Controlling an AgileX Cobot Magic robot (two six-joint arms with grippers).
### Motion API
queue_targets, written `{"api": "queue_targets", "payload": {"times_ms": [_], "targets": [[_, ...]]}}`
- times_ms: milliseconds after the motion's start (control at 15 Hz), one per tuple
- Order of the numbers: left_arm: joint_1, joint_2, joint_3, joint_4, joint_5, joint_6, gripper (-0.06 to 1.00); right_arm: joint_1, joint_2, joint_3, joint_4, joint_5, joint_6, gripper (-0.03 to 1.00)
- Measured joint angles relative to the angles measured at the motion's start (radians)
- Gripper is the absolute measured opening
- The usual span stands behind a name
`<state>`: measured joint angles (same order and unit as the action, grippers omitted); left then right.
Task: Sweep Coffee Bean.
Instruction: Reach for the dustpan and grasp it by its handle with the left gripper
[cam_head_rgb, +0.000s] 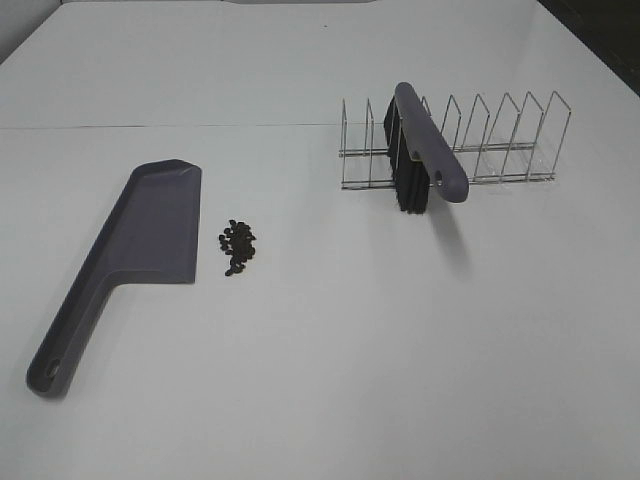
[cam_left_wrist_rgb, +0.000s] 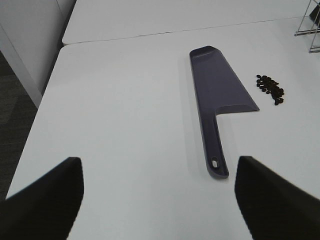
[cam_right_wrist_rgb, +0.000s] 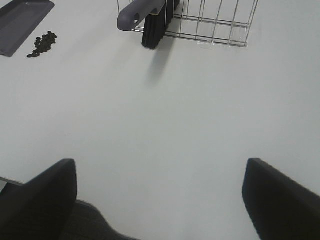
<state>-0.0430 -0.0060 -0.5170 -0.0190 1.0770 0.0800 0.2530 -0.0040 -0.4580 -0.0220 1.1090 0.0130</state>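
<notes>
Coffee beans (cam_head_rgb: 237, 248) in 1 small cluster on the table (cam_head_rgb: 380, 340).
About 20 tiny dark brown-black oval beans lie loose and close together, a few strayed at the rim of the group, flat on the white surface just beside the long edge of the grey-purple dustpan (cam_head_rgb: 155, 225), not touching it.

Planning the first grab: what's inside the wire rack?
The rack holds only the brush, bristles down, handle sticking out toward the front. Its other slots look bare. The bristles cover the wires behind them.
</notes>
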Motion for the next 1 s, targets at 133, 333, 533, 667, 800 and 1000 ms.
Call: {"api": "queue_targets", "payload": {"times_ms": [133,333,533,667,800,1000], "targets": [[0.000,0.000,0.000,0.000,0.000,0.000,0.76,0.000,0.000,0.000,0.000,0.000,0.000,0.77],[0.000,0.000,0.000,0.000,0.000,0.000,0.76,0.000,0.000,0.000,0.000,0.000,0.000,0.77],[0.000,0.000,0.000,0.000,0.000,0.000,0.76,0.000,0.000,0.000,-0.004,0.000,0.000,0.77],[0.000,0.000,0.000,0.000,0.000,0.000,0.76,0.000,0.000,0.000,-0.008,0.000,0.000,0.77],[0.000,0.000,0.000,0.000,0.000,0.000,0.76,0.000,0.000,0.000,-0.028,0.000,0.021,0.77],[0.000,0.000,0.000,0.000,0.000,-0.011,0.76,0.000,0.000,0.000,-0.086,0.000,0.105,0.77]]}}
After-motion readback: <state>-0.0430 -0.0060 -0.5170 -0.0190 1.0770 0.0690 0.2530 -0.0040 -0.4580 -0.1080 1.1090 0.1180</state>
